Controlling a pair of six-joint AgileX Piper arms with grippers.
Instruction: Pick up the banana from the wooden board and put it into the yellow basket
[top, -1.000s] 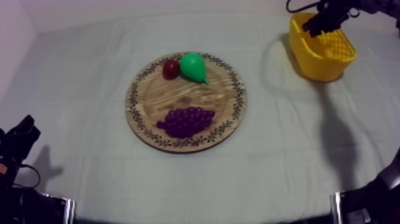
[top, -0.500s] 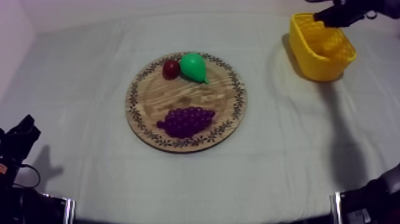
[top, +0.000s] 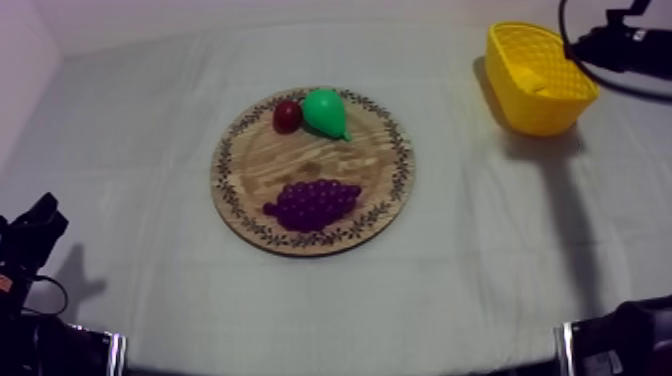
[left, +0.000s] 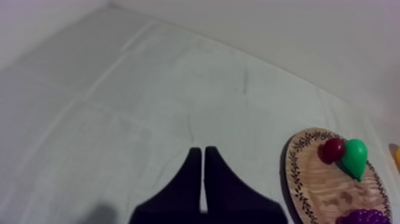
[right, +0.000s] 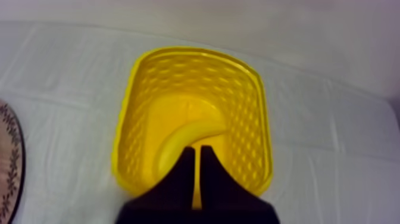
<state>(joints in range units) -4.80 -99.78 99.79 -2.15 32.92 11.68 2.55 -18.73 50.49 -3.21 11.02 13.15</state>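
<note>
Banana (right: 178, 138) lying inside yellow basket (right: 128, 119) at far right of cloth (top: 130, 150), right gripper (right: 194, 149) over basket with fingers pressed together on nothing, left gripper (left: 199, 152) over bare cloth apart from wooden board (top: 262, 165), fingers likewise together and empty, pear (top: 325, 112), small red fruit (top: 287, 116) and grapes (top: 315, 203) on board.

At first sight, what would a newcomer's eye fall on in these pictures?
The bright yellow basket at the table's far right corner stands out first, with the banana lying inside it and my right gripper hovering over it, shut on nothing. Next comes the round wooden board in the middle of the table, carrying a green pear, a small red fruit beside it, and a bunch of purple grapes nearer the front rim.
</note>
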